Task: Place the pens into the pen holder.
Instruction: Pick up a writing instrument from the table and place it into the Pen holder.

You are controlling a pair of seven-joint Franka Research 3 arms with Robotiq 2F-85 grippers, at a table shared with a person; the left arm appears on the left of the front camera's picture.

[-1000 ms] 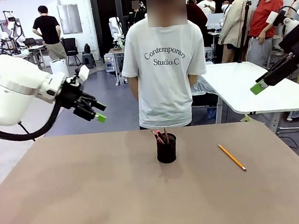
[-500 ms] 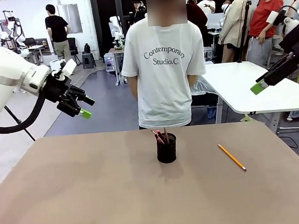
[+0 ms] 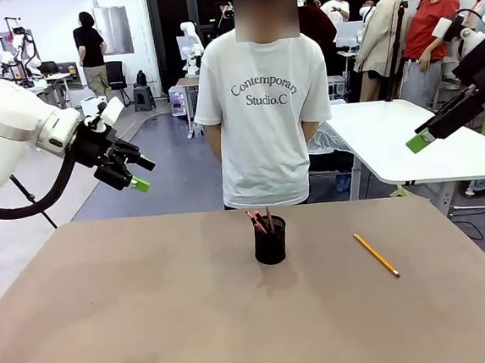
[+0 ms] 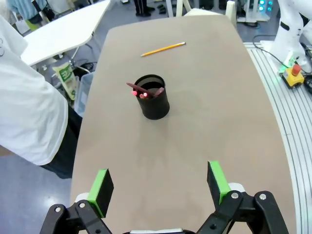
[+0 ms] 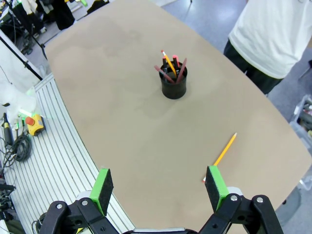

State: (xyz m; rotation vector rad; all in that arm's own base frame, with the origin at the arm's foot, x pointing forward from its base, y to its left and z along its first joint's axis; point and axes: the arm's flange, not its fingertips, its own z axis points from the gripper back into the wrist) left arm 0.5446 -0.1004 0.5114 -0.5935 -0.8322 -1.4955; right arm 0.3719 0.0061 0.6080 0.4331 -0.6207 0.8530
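Where the pen holder stands: upright on the desk, about mid-width and toward the far edge, in front of a person in a white T-shirt.
Pens in it: we see several sticks leaning inside, their pink-red ends poking above the rim; in our right wrist view one of them is yellow-orange.
Loose pencil: yellow-orange, lying flat on bare desk, well to the right of the holder and touching nothing.
Left gripper: raised high on our left, well apart from the holder; jaws spread wide, nothing between the green pads.
Right gripper: up beyond the desk's right side; its wrist view shows us the jaws wide apart, with nothing in them.
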